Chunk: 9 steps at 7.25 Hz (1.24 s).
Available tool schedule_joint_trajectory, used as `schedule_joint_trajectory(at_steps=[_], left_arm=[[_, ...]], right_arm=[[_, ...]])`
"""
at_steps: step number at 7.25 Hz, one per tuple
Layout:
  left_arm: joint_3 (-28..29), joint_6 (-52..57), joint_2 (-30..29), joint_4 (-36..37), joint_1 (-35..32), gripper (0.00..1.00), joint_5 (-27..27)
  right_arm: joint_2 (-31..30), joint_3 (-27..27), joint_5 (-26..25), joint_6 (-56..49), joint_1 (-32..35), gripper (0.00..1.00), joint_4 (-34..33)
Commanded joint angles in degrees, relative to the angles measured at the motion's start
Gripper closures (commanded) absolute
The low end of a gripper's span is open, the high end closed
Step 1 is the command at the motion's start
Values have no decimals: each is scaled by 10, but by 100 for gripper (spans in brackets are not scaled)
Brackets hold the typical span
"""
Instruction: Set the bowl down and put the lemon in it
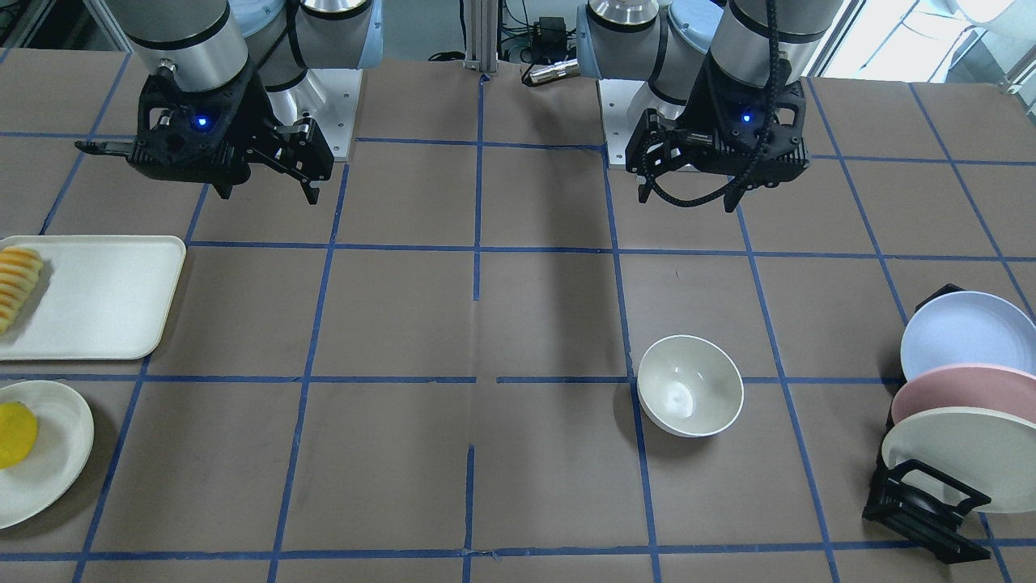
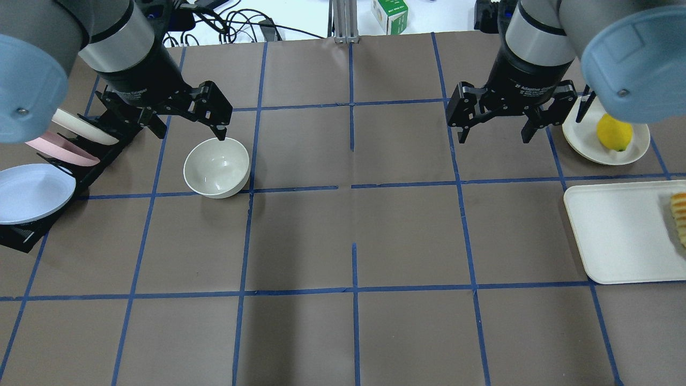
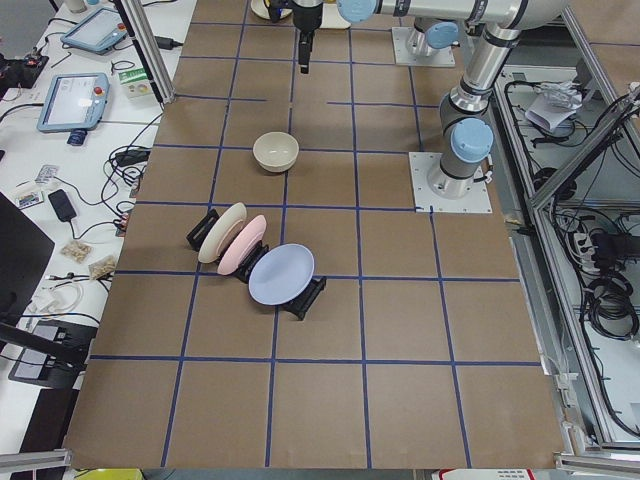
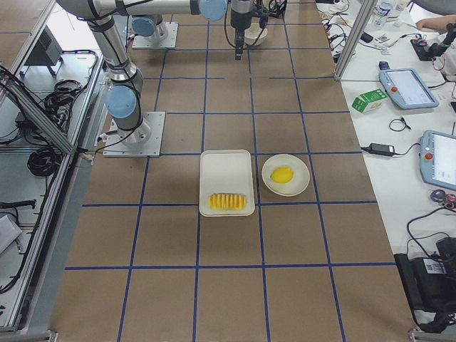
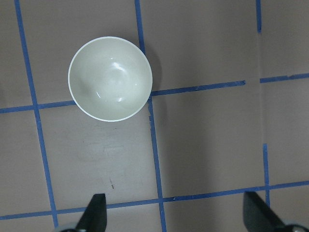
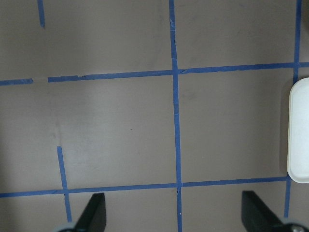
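Note:
The cream-white bowl [image 1: 690, 386] stands upright and empty on the brown table, on a blue tape line; it also shows in the overhead view [image 2: 216, 167] and the left wrist view [image 5: 110, 79]. My left gripper [image 2: 191, 131] is open and empty, raised above the table just robot-side of the bowl. The yellow lemon [image 2: 614, 133] lies on a flat cream plate [image 2: 589, 150] at the far right; it also shows in the front view [image 1: 14, 435]. My right gripper [image 2: 494, 136] is open and empty, raised, left of that plate.
A cream rectangular tray [image 2: 616, 230] with a ridged piece of bread lies beside the lemon's plate. A black dish rack [image 2: 32, 236] holding a blue, a pink and a cream plate stands left of the bowl.

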Motion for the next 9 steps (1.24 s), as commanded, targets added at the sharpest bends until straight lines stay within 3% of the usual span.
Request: schedule_joint_trajectory(at_steps=[1, 9], left_arm=[[0, -1, 0, 0, -1, 0, 0], [11, 3, 0, -3, 20, 0, -1]], right_arm=[[1, 0, 1, 0, 0, 0, 0], [3, -1, 3, -7, -7, 0, -4]])
